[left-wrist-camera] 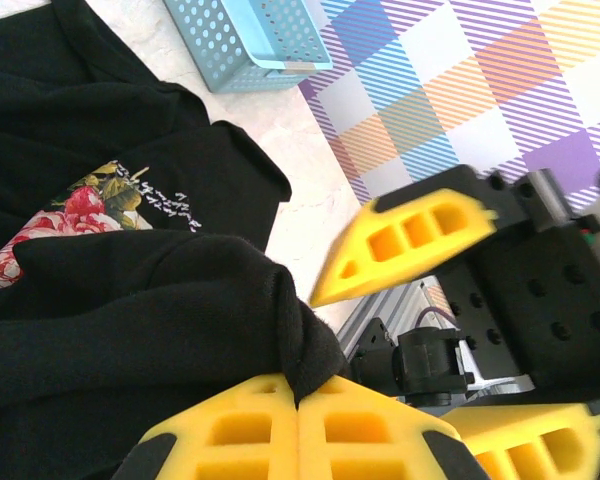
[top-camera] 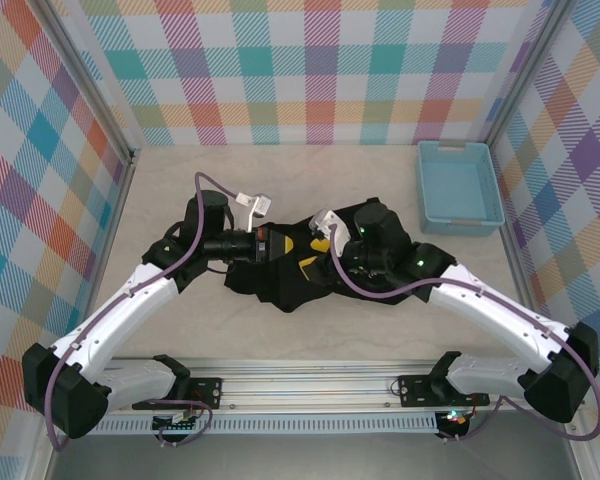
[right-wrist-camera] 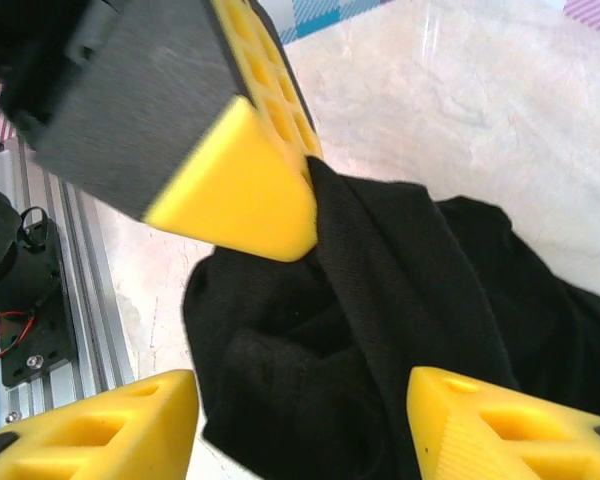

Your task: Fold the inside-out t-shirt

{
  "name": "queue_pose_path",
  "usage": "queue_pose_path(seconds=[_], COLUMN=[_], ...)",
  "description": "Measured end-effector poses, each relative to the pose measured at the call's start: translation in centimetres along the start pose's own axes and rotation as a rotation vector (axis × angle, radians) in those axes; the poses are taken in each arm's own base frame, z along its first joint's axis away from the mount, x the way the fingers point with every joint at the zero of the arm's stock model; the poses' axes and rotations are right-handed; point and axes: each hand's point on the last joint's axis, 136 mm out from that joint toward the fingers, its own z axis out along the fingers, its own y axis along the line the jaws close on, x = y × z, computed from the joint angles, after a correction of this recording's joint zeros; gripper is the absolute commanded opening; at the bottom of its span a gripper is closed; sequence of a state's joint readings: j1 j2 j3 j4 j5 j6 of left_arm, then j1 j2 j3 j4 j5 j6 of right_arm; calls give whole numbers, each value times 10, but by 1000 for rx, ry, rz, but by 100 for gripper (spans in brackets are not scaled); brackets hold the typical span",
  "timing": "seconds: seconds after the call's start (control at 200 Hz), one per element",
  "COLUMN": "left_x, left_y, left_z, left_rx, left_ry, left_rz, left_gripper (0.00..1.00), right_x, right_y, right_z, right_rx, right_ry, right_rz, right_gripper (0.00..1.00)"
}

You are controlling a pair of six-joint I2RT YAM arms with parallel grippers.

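The inside-out t-shirt [top-camera: 298, 285] lies crumpled, black, on the table's middle; in the left wrist view a flower print [left-wrist-camera: 75, 212] shows on it. My left gripper [top-camera: 292, 244] reaches in from the left and is shut on a raised fold of the t-shirt [left-wrist-camera: 302, 372], pinched between its yellow fingertips [left-wrist-camera: 245, 430]. My right gripper [right-wrist-camera: 300, 430] faces it closely, open, its two yellow fingers [right-wrist-camera: 90, 430] spread on either side of the black cloth [right-wrist-camera: 380, 300] hanging from the left gripper's finger [right-wrist-camera: 250, 190]. In the top view the right gripper [top-camera: 320, 250] sits just right of the left one.
A light-blue plastic basket [top-camera: 458, 187] stands at the back right, also in the left wrist view [left-wrist-camera: 242, 40]. The metal rail [top-camera: 310, 385] with both arm bases runs along the near edge. Checked walls enclose the table; bare tabletop lies at the back and left.
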State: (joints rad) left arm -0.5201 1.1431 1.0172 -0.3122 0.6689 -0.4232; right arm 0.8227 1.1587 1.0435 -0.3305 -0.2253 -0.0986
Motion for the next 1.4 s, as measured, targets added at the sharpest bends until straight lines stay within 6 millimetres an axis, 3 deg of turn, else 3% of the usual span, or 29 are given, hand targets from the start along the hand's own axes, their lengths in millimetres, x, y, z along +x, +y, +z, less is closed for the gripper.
queue_pose_path(seconds=[0.27, 0.37, 0.55, 0.725, 0.925, 0.97, 1.04, 1.095, 1.185, 1.4], left_x=[0, 0, 1, 3, 2, 2, 2, 2, 2, 2], left_y=[0, 0, 1, 5, 6, 6, 6, 6, 6, 6], left_z=[0, 0, 1, 1, 1, 1, 1, 1, 1, 1], left_rx=[0, 0, -2, -12, -18, -18, -17, -18, -18, -17], left_ry=[0, 0, 2, 4, -1, -1, -1, -1, -1, -1], left_rz=[0, 0, -2, -8, -6, -6, -6, -7, -6, -6], left_gripper=[0, 0, 0, 0, 0, 0, 0, 0, 0, 0], right_x=[-3, -1, 0, -3, -17, -19, -17, -14, -9, 0], right_y=[5, 6, 7, 4, 3, 4, 4, 4, 6, 14], right_z=[4, 11, 16, 11, -18, -20, -20, -16, -8, 7], right_rx=[-38, -55, -70, -47, -16, -18, -21, -25, -35, -55], right_ry=[10, 25, 35, 25, -47, -55, -47, -35, -9, 43], right_rz=[-52, -59, -52, -57, -63, -65, -61, -66, -74, -107], right_gripper=[46, 34, 0, 0, 0, 9, 30, 39, 46, 50])
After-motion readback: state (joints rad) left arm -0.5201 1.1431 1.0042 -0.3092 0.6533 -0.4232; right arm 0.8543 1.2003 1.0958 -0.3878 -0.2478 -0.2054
